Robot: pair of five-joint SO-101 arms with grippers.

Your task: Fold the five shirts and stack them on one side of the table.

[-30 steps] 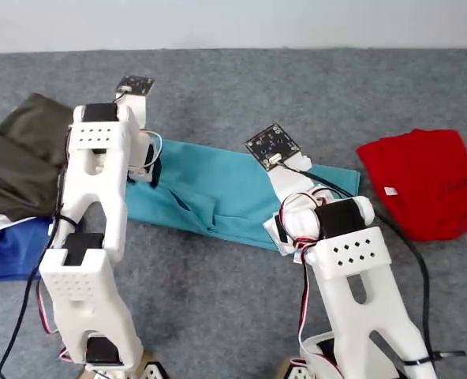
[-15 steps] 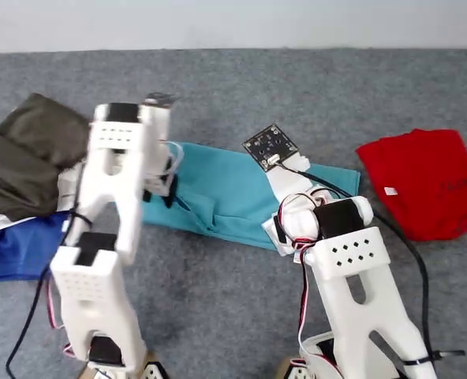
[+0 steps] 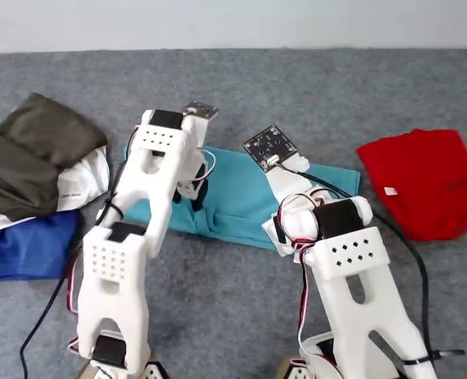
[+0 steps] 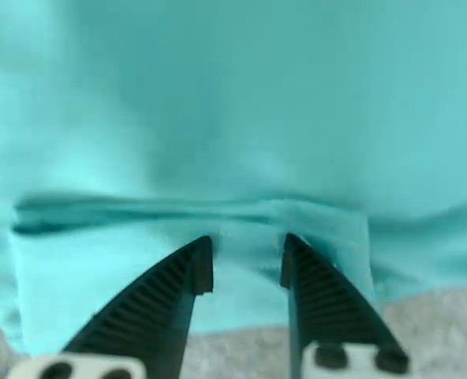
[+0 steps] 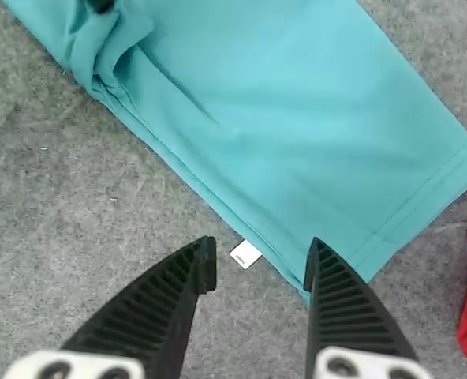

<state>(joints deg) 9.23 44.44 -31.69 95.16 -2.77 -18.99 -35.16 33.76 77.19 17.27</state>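
The right gripper (image 5: 257, 260) is hanging with its jaws apart over the near edge of the teal shirt (image 5: 297, 118), close to its right end, with a small white tag (image 5: 245, 255) between them. Slightly farther out, the left gripper (image 4: 245, 253) is hovering, spread a little less, over a folded lip, apparently just above the cloth. The shirt is lying as a long band, left to right across the table (image 3: 218, 316), so each arm is nearer one end. A red shirt (image 3: 423, 181) is resting apart at the right.

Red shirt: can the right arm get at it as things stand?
Probably yes. The red shirt lies uncovered past the end of the teal shirt; the right claw hangs open over that hem, only a small white tag between its jaws.
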